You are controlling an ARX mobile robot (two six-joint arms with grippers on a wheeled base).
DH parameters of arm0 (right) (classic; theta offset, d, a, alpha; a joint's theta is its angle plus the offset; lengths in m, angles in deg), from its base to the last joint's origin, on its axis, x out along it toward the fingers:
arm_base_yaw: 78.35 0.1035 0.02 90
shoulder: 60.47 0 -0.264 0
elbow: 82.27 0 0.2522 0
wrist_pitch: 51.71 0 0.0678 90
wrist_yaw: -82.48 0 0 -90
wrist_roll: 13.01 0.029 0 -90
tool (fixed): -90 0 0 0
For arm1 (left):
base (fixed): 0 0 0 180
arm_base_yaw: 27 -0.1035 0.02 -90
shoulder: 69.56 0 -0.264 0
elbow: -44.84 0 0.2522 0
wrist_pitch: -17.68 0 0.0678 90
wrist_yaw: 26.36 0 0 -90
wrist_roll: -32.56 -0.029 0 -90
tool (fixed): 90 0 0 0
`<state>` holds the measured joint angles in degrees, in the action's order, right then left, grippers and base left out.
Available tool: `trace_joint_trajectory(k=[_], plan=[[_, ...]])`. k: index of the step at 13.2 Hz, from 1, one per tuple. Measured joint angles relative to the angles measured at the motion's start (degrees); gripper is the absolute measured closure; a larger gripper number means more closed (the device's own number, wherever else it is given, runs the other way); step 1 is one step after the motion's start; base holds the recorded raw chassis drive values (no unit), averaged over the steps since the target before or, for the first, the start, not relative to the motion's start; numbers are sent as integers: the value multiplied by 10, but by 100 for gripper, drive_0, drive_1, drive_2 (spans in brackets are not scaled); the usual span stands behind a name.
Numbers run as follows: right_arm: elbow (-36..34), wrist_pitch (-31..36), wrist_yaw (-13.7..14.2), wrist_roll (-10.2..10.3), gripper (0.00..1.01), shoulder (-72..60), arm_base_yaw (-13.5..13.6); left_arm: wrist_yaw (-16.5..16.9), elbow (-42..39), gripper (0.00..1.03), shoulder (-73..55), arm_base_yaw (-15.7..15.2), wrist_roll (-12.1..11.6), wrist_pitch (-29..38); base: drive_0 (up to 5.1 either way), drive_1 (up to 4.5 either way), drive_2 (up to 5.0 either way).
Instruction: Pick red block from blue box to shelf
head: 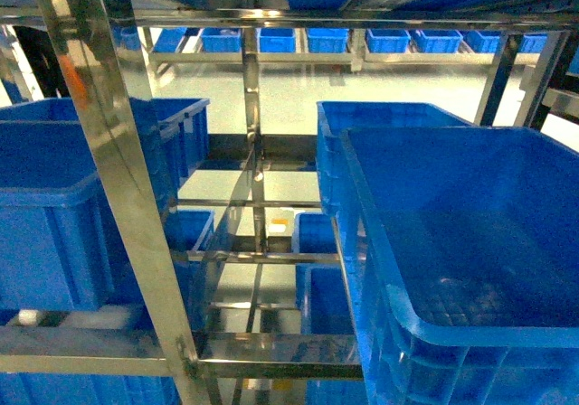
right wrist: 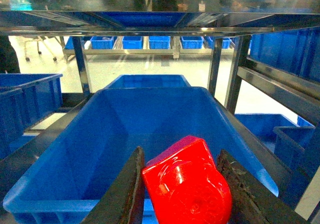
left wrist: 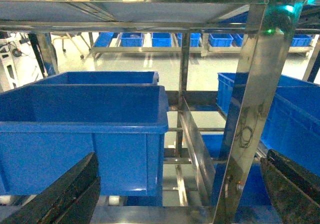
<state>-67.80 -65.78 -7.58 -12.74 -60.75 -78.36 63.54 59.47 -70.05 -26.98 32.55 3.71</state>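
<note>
The right gripper (right wrist: 182,184) is gripping the red block (right wrist: 187,181) between its two dark fingers (right wrist: 122,194), one on each side of the block. In the right wrist view, the block is sitting tilted in the grip, its glossy face toward the camera. The block is hanging above the near rim of a blue crate (right wrist: 100,134), and that crate is sitting on the shelf (right wrist: 150,19). A second crate (right wrist: 147,80) is sitting directly behind the first.

The left gripper (left wrist: 180,194) is standing with its fingers (left wrist: 60,196) spread wide apart and nothing between them. In the left wrist view, a steel upright (left wrist: 250,109) of the shelf is standing between those fingers. A crate (left wrist: 85,134) is sitting to the left of the upright and another (left wrist: 295,119) to the right.

In the head view, neither gripper is showing. The shelf uprights (head: 109,170) and rails are crossing the view, with crates on the left (head: 45,215) and on the right (head: 470,242). More crates (head: 326,39) are lining a far rack across the pale floor (head: 289,98).

A blue box is showing in every view.
</note>
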Motion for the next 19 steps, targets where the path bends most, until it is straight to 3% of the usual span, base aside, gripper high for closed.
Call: trace_joint_trajectory(k=[8,9,10,11,12,15,17,19], plan=[[0,0,0,0,66,0,0,0,0,5,0,0,0,0,0,0,0],[1,-9,3,-8,66,-2,1,0,0,5,0,0,0,0,0,0,0],[13,-22,42,-62,67,-65,31,0,0,5,0,0,0,0,0,0,0],[16,32,43,-77,67,-132,47,0,0,5,0,0,0,0,0,0,0],[18,97,43,-79,67,-201,54,0,0,5,0,0,0,0,0,0,0],[99,379,42,-67,67,-569,76,0,0,5,0,0,0,0,0,0,0],[187,462,40,-59,67,-771,87,0,0,5,0,0,0,0,0,0,0],[248,460,42,-46,66,-882,85,0,0,5,0,0,0,0,0,0,0]])
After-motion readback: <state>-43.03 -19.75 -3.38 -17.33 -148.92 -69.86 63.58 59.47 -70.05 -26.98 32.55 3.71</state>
